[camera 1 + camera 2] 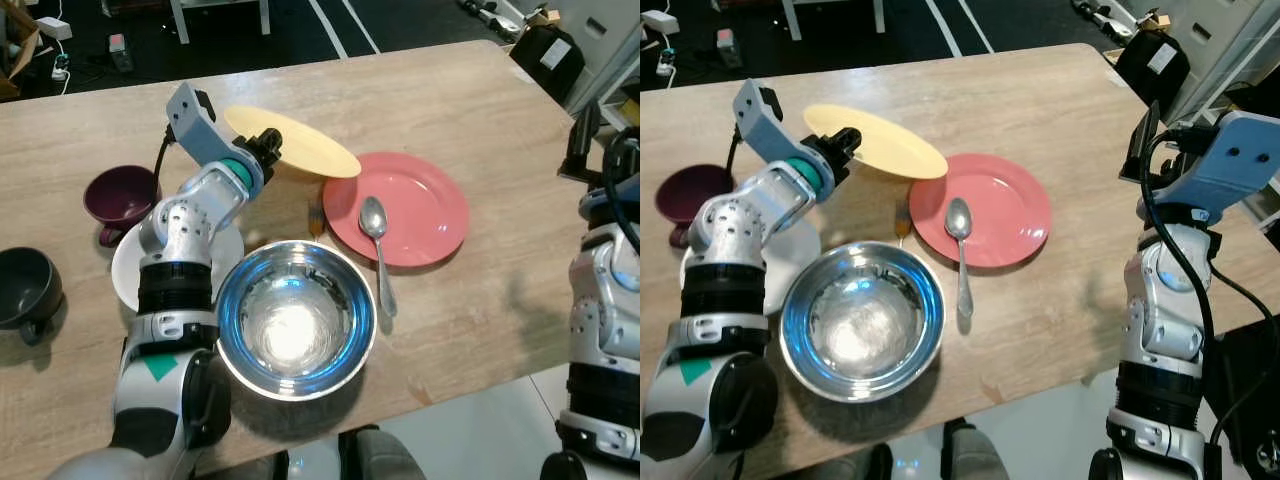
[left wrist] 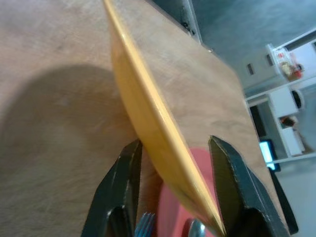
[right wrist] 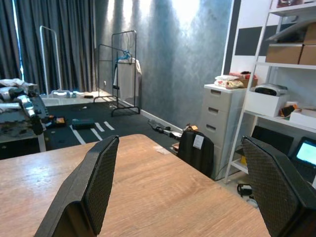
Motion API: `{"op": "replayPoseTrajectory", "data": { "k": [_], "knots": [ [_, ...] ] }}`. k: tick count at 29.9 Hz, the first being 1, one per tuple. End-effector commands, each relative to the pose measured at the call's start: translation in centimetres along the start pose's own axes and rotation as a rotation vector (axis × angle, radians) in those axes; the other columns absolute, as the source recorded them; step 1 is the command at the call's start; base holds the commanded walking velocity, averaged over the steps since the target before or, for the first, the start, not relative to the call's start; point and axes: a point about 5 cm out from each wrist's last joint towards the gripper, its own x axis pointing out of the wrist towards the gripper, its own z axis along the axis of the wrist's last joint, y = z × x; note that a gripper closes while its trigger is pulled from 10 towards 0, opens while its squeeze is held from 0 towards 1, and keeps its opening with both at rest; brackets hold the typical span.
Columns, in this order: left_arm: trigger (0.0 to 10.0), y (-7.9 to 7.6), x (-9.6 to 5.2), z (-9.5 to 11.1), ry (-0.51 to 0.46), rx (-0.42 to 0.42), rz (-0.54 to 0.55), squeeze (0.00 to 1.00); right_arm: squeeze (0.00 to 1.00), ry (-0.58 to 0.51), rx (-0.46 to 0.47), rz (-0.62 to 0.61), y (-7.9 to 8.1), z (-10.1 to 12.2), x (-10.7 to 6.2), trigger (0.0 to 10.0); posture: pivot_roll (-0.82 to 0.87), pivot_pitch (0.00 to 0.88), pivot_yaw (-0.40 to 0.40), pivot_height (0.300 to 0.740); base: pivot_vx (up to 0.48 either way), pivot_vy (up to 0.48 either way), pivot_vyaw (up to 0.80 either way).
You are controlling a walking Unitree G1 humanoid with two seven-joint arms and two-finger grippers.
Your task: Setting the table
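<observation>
- A thin, flat yellow plate (image 1: 292, 141) is held by its near rim in the left gripper (image 1: 268, 148), tilted and lifted clear of the pale wood-grain table (image 1: 450, 110), its far edge overhanging the round pink plate (image 1: 415, 210).
- In the left wrist view, the two black fingers (image 2: 121, 182) are seen closed to a narrow gap on either side of the yellow plate's rim (image 2: 148, 113); an edge grip is judged to be used because so flat a disc offers nothing else to take hold of.
- The tilt is probably a consequence of that one-sided grip, and slipping of the plate is judged the chief risk.
- A silver metal spoon (image 1: 377, 250) lies across the near edge of the pink plate, bowl on the plate and handle out on the table towards the large polished steel bowl (image 1: 295, 318); a fork (image 1: 315, 215) is partly seen just beside the pink plate, under the yellow one.
- A white saucer (image 1: 125, 270) is largely covered by the left forearm, with a dark purple cup (image 1: 120, 195) behind it and a dark grey cup (image 1: 28, 285) at the table's left edge.
- The right gripper (image 3: 182, 182) is held off the table's right side, its fingers wide apart and holding nothing; it is judged to be kept out of the way.
- The setting is judged to be only partly laid.
</observation>
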Motion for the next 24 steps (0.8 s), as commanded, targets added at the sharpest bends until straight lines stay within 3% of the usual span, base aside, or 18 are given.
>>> {"op": "replayPoseTrajectory", "data": {
  "k": [1, 2, 3, 4, 5, 7, 9, 12, 24],
  "knots": [
    [10.0, -2.2, -0.5, -0.2, 0.003, 0.058, -0.137, 1.0, 0.0, 0.017, 0.01, -0.008, 0.0, -0.2, 0.0, 10.0, 0.07, 0.102, 0.041, 0.74, 0.0, 0.0, 0.0],
    [10.0, -2.2, -0.5, -0.2, 0.003, 0.058, -0.137, 1.0, 0.0, 0.017, 0.01, -0.008, 0.0, -0.2, 0.0, 10.0, 0.07, 0.102, 0.041, 0.74, 0.0, 0.0, 0.0],
    [10.0, -2.8, -0.7, -0.2, 0.007, 0.075, -0.183, 0.36, 0.0, 0.016, 0.011, -0.007, 0.0, -0.2, 0.0, 10.0, 0.07, 0.102, 0.041, 0.74, 0.0, 0.0, 0.0],
    [10.0, -2.8, -0.7, -0.2, 0.007, 0.075, -0.183, 0.36, 0.0, 0.016, 0.011, -0.007, 0.0, -0.2, 0.0, 10.0, 0.07, 0.102, 0.041, 0.74, 0.0, 0.0, 0.0],
    [10.0, -3.6, -1.1, -0.3, 0.013, 0.095, -0.243, 0.0, 0.0, 0.016, 0.013, -0.007, 0.0, -0.2, 0.0, 10.0, 0.07, 0.099, 0.042, 0.74, 0.0, 0.0, 0.0],
    [10.0, -5.0, -1.7, -0.7, 0.035, 0.093, -0.348, 0.0, 0.0, 0.015, 0.014, -0.006, 0.1, -0.2, 0.1, 10.0, 0.07, 0.098, 0.042, 0.74, 0.0, 0.0, 0.0],
    [10.0, -5.0, -1.7, -0.7, 0.035, 0.093, -0.348, 0.0, 0.0, 0.015, 0.014, -0.006, 0.1, -0.2, 0.1, 10.0, 0.07, 0.098, 0.042, 0.74, 0.0, 0.0, 0.0],
    [10.0, -6.8, -2.9, -1.8, 0.091, 0.099, -0.488, 0.0, 0.0, 0.012, 0.016, -0.006, 0.1, -0.2, 0.1, 10.0, 0.07, 0.096, 0.044, 0.74, 0.0, 0.0, 0.0],
    [10.0, -7.6, -4.0, -2.8, 0.1, 0.148, -0.568, 0.0, 0.0, 0.009, 0.019, -0.004, 0.2, -0.2, 0.2, 10.0, 0.08, 0.082, 0.043, 0.74, 0.0, 0.0, 0.0]
  ]
}}
